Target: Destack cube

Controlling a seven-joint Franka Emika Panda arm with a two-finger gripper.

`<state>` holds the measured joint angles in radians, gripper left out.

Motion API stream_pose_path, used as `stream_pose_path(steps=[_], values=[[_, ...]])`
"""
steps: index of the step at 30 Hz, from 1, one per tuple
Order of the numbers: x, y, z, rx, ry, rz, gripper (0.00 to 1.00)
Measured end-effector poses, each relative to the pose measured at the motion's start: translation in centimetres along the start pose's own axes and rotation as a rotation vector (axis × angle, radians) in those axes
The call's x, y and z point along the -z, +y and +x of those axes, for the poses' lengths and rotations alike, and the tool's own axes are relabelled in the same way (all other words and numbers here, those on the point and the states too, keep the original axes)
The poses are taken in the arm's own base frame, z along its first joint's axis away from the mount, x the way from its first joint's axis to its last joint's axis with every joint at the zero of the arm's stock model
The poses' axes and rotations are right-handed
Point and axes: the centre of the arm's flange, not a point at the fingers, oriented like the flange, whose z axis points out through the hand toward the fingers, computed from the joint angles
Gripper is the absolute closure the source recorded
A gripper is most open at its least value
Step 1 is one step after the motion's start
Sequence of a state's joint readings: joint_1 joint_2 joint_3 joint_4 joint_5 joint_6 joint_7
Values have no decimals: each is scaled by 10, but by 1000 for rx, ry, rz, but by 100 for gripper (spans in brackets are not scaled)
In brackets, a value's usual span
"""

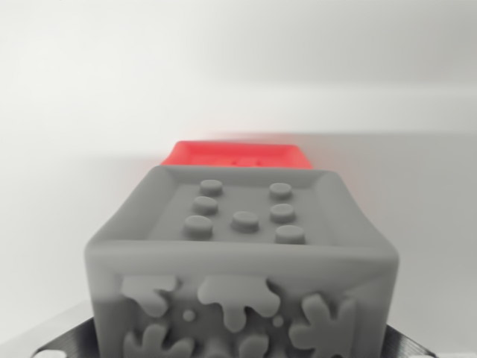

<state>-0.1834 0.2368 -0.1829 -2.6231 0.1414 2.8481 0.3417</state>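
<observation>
A grey cube [240, 257] fills the lower middle of the wrist view, very close to the camera. Its top face has a raised rim and several round studs; its near face carries raised splat shapes. Behind it, partly hidden, a red cube [235, 154] shows only its top edge. Whether the grey cube rests on something or is lifted cannot be told. Parts of both gripper fingers are visible in this view.
A pale, plain white surface and background [238, 74] surround the cubes. The dark gripper fingers show at the bottom corners of the view, on either side of the grey cube.
</observation>
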Motion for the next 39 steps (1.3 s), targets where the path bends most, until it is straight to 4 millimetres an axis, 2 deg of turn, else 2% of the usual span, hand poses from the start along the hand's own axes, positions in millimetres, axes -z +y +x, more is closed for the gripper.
stream_pose_path(steps=[22,39], values=[[5,0,1,0,1,1,100],[42,0,1,1,5,5,100]])
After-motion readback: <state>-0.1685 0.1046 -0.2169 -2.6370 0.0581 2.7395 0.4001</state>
